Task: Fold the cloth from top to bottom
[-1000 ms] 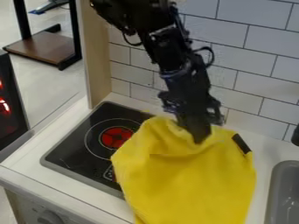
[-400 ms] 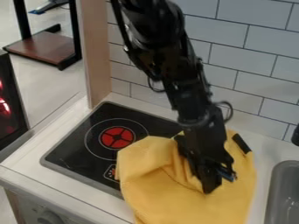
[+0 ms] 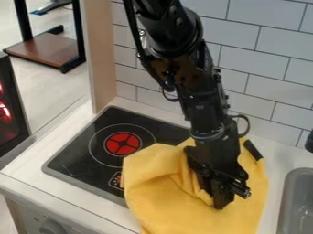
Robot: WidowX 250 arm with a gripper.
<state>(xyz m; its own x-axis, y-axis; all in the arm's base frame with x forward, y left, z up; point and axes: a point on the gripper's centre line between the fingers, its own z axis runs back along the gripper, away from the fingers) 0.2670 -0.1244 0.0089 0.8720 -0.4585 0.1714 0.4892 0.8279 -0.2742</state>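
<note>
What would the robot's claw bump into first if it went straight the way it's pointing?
The claw would probably meet the yellow cloth first, since it points down at it. They may be touching; the depth is unclear.

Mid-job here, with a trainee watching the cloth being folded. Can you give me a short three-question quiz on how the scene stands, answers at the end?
1. True or false: the yellow cloth lies partly over the black stovetop.

2. What colour is the middle of the burner?
a) blue
b) red
c) green

3. Fill in the missing word: the tool is down at the cloth, and in the camera's picture the grey sink lies to the ____ of it.

Key: 1 true; 2 b; 3 right
</note>
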